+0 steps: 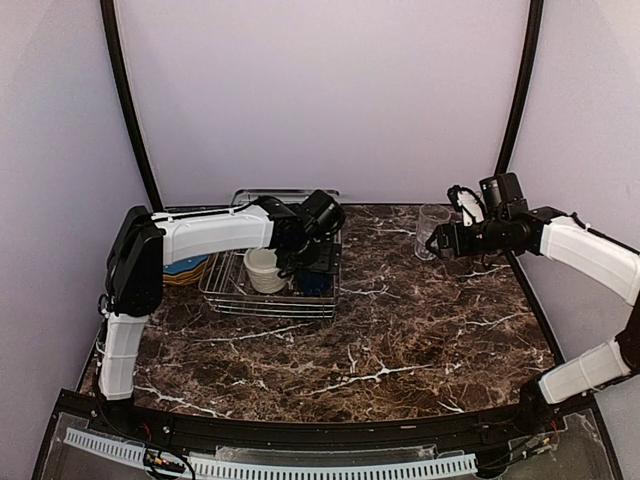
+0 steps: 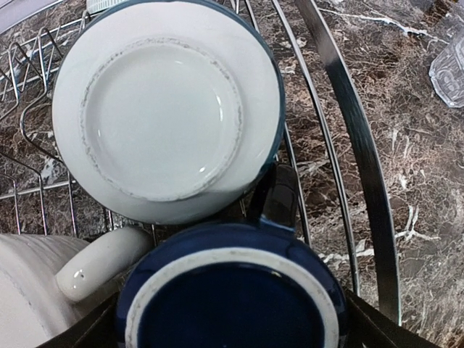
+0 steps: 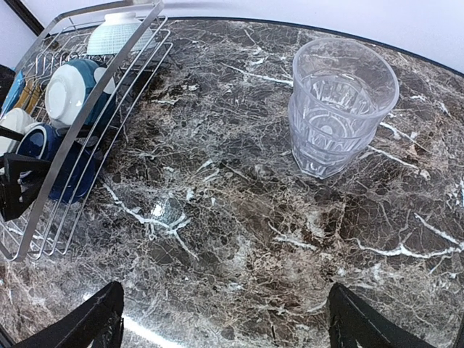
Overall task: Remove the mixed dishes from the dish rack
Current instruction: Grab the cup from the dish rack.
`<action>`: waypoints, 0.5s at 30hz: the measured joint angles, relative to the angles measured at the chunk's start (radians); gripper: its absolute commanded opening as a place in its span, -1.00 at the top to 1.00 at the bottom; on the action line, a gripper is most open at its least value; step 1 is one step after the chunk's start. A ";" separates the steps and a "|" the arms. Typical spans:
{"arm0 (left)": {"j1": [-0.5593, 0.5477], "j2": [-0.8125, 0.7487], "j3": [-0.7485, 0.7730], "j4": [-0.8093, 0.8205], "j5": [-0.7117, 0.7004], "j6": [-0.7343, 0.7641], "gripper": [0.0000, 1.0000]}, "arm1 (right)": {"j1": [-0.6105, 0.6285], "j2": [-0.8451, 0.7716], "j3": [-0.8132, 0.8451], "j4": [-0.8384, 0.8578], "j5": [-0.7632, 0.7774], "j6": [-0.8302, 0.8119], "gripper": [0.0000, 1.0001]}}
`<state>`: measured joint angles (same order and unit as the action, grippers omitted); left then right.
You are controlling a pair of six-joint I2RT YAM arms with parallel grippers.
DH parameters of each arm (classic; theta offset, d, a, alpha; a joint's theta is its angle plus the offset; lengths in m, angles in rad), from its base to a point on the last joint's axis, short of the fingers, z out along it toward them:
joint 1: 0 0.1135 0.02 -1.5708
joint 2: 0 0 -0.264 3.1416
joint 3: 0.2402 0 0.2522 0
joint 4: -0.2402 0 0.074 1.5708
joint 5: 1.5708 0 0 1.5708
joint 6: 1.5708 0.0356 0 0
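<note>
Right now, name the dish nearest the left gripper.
The dark blue mug, straight ahead of the left gripper; the blue-rimmed white bowl sits beyond it, the cream mug beside.

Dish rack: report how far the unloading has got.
Done: clear glasses stand stacked on the table, plates lie stacked beside the dish rack. In hand: nothing; the left pincer hangs open over the dark blue mug, right pincer open too. Left: at least the mug, upturned bowl, cream mug.

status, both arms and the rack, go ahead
Left gripper open, low over dark blue mug in dish rack. Right gripper open, empty, short of clear glasses on table. White bowl crowding the mug.
</note>
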<state>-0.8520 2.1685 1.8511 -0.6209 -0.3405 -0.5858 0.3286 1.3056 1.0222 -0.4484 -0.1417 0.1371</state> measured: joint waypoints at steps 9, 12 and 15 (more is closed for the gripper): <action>0.000 0.015 0.017 -0.013 -0.016 0.034 -0.42 | 0.000 -0.014 -0.024 0.002 -0.034 0.040 -0.94; 0.000 0.016 0.026 -0.029 -0.010 0.044 -0.16 | 0.000 -0.026 -0.030 0.002 -0.045 0.052 -0.95; 0.000 0.016 0.027 -0.037 0.000 0.055 -0.03 | 0.000 -0.038 -0.034 0.003 -0.051 0.064 -0.95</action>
<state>-0.8520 2.1841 1.8782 -0.6575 -0.3401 -0.5312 0.3290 1.2675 0.9878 -0.4450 -0.1932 0.2016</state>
